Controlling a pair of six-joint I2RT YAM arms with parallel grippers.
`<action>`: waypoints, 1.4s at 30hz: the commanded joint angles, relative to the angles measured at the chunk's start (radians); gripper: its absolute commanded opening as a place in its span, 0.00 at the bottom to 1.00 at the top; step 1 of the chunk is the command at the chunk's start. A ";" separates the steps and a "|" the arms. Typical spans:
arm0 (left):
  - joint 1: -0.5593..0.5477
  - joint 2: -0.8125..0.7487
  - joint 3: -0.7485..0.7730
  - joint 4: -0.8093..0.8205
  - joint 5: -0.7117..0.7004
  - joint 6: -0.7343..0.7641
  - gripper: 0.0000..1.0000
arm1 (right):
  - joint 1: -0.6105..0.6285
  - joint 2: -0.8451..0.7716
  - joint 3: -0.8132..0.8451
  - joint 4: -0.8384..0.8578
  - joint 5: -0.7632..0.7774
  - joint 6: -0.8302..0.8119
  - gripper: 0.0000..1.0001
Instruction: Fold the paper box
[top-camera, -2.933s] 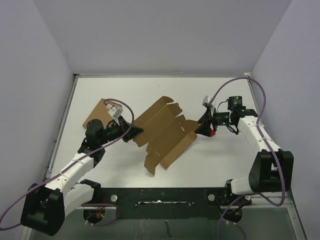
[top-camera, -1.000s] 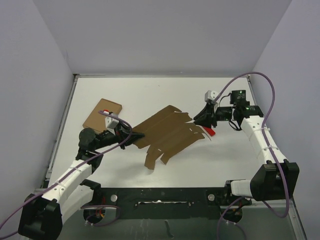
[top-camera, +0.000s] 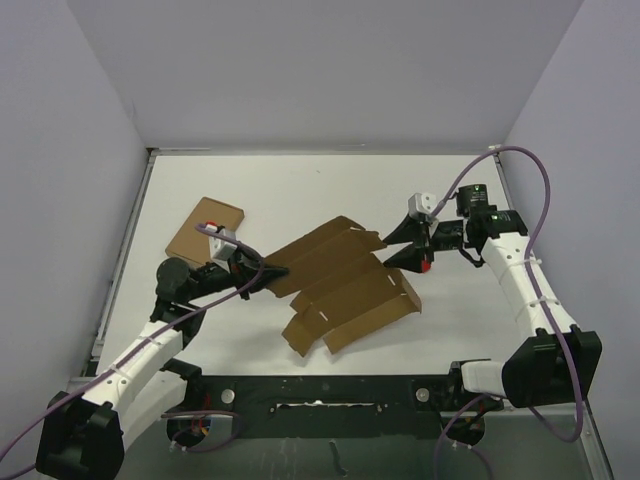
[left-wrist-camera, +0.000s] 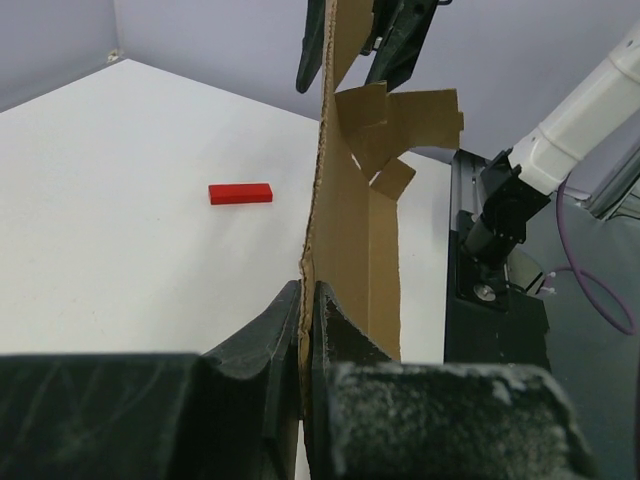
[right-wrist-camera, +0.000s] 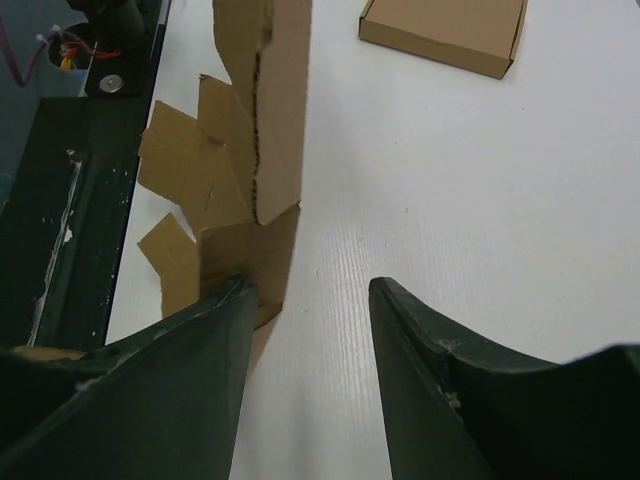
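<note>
Since 1 s ago right gripper (top-camera: 392, 250) opens partway, empty, beside red block (top-camera: 426, 266); paper box (top-camera: 345, 285) shifts, lying just left of block. Left gripper (top-camera: 272, 270) pinches its edge farthest from block. Light, floppy; I'd grip near creases.

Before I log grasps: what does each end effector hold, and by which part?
The left end effector pinches the paper box by one edge; the right end effector is open, empty.

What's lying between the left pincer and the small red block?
Only the paper box, pinched by the left pincer, stretching toward the red block; top view.
</note>
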 joint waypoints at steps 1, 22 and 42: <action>-0.003 -0.012 0.028 -0.013 -0.033 0.041 0.00 | -0.007 -0.033 0.038 -0.033 -0.044 -0.028 0.50; -0.003 -0.011 0.027 0.001 -0.005 0.036 0.00 | -0.089 -0.015 0.141 -0.241 -0.093 -0.198 0.59; -0.006 0.009 0.025 0.053 0.022 -0.003 0.00 | -0.005 -0.028 0.028 0.005 -0.005 -0.003 0.29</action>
